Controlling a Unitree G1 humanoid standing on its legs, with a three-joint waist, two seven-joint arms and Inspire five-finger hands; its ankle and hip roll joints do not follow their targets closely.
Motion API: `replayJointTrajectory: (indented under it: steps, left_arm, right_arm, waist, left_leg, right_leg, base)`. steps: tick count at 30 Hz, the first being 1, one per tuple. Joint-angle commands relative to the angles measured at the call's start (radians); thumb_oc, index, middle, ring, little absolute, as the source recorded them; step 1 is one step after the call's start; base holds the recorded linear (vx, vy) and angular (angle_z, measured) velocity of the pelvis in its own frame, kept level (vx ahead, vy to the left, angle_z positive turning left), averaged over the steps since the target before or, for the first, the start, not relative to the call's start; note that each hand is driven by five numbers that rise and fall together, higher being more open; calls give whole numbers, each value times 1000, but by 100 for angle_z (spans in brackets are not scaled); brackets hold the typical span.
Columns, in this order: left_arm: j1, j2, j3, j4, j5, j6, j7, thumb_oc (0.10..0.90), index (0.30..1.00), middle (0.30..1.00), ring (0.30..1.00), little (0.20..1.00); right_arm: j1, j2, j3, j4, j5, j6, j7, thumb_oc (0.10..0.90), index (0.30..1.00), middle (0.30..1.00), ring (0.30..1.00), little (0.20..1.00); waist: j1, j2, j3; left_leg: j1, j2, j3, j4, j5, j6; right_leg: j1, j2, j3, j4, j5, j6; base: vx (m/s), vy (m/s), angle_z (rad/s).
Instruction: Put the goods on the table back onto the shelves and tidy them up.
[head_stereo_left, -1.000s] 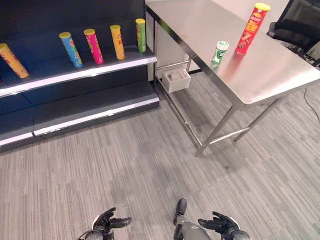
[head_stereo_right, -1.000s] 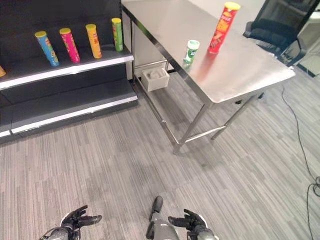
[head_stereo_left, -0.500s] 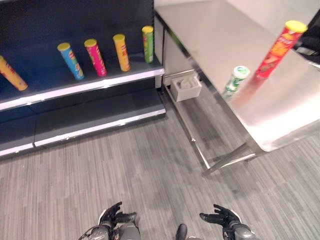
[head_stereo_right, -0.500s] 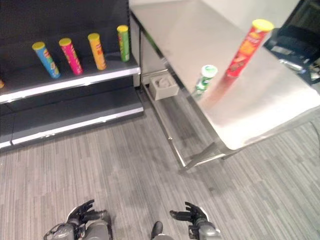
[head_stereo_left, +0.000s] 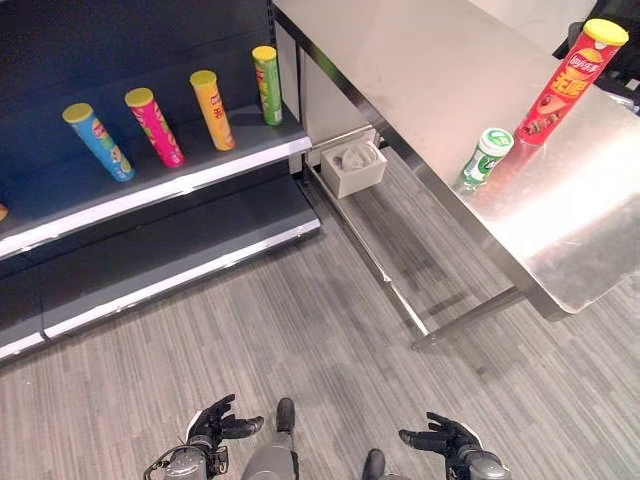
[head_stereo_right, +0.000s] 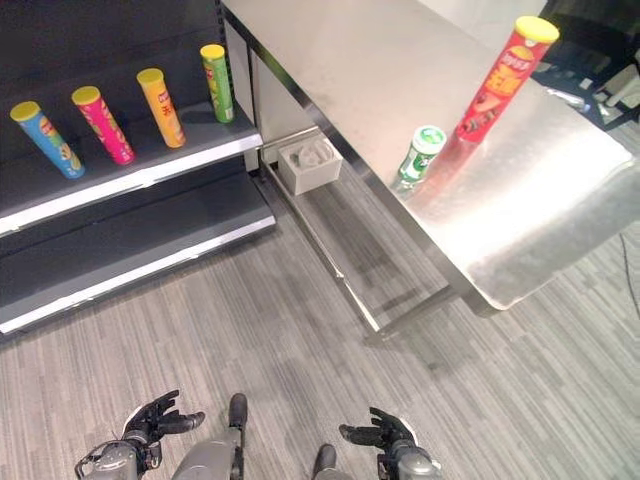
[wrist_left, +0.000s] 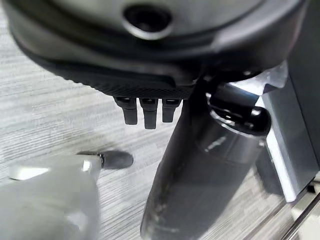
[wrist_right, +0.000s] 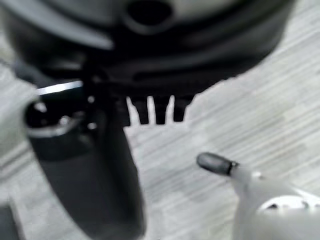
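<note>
A tall red crisp tube (head_stereo_left: 568, 68) and a short green-and-white can (head_stereo_left: 483, 155) stand upright on the steel table (head_stereo_left: 430, 70) at the right. Blue (head_stereo_left: 96, 141), pink (head_stereo_left: 153, 125), orange (head_stereo_left: 211, 108) and green (head_stereo_left: 266, 83) tubes stand in a row on the dark shelf (head_stereo_left: 150, 185) at the left. My left hand (head_stereo_left: 213, 428) and right hand (head_stereo_left: 445, 441) hang low over the carpet at the bottom edge, both with relaxed spread fingers and nothing in them. Straight fingertips (wrist_left: 145, 113) show in the left wrist view, and fingertips (wrist_right: 160, 112) in the right wrist view.
A small white bin (head_stereo_left: 353, 167) sits on the floor between the shelf and the table. A lower shelf board (head_stereo_left: 170, 265) runs beneath the tubes. Table legs and a floor rail (head_stereo_left: 400, 300) stand between me and the table top. Grey carpet (head_stereo_left: 330, 330) spreads in front.
The camera has shifted, so shelf and table sit differently in the picture. Both hands stay low and spread with nothing in them. The goods have not moved.
</note>
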Motion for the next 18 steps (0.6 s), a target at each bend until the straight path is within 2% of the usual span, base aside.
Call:
replayJointTrajectory:
  steps: [1,3,4,7,12,13,14,15,18]
  left_arm:
    - [-2,45,-17,-30,18,-44,13,800,900,900,900,900]
    - [-2,45,-17,-30,18,-44,13,800,900,900,900,900]
    - [15,45,-2,-4,32,-42,4,800,900,900,900,900]
    - [23,46,9,18,46,-39,-3,800,900,900,900,900]
    - [28,48,27,31,72,-47,-3,800,900,900,900,900]
    - [28,48,27,31,72,-47,-3,800,900,900,900,900]
    - [26,47,26,21,72,-50,-2,800,900,900,900,900]
    - [22,43,21,24,77,-48,-6,800,900,900,900,900]
    - [7,32,0,25,75,-47,-4,800,900,900,900,900]
  right_arm:
    - [-5,-60,41,-105,2,-8,2,800,900,900,900,900]
    - [-5,-60,41,-105,2,-8,2,800,900,900,900,900]
    - [6,-55,30,-103,3,-6,3,800,900,900,900,900]
    - [5,-58,26,-109,0,-2,1,800,900,900,900,900]
    - [0,-58,27,-112,-8,-7,-3,800,900,900,900,900]
    - [0,-58,27,-112,-8,-7,-3,800,900,900,900,900]
    - [5,-60,23,-100,-11,-7,-1,800,900,900,900,900]
    - [7,-61,23,-87,-10,-6,2,800,900,900,900,900]
    - [12,-69,23,-36,-13,-1,1,800,900,900,900,900]
  waist:
    - [0,80,-32]
    - [1,78,-32]
    - [-6,77,-39]
    - [-9,62,-33]
    - [-24,29,-35]
    - [-24,29,-34]
    - [-27,17,-42]
    - [-30,17,-47]
    - [-35,19,-81]
  left_leg:
    - [101,36,-56,-206,65,-118]
    - [101,34,-55,-206,65,-117]
    - [144,16,-55,-211,30,-114]
    - [167,4,-62,-211,8,-126]
    - [211,-4,-75,-211,-28,-147]
    - [211,-3,-75,-211,-29,-147]
    - [234,-10,-95,-209,-48,-149]
    - [239,-8,-103,-206,-57,-151]
    - [262,23,-134,-185,-91,-171]
  right_leg:
    - [-254,-67,28,487,169,15]
    - [-257,-70,30,492,167,16]
    - [-279,-81,-19,400,162,13]
    - [-254,-87,-84,158,201,29]
    - [-301,-41,-45,-112,304,73]
    - [-300,-41,-46,-112,305,73]
    - [-296,-35,-19,-127,331,80]
    - [-286,-31,-11,-137,319,77]
    - [-247,-15,-56,-137,298,61]
  base:
    - [147,601,-75]
    - [123,124,-39]
    - [280,142,22]
    - [226,37,-1]
    - [205,-21,15]
    - [375,-49,14]
    - [303,-48,33]
    - [490,-105,52]
    - [406,-160,42]
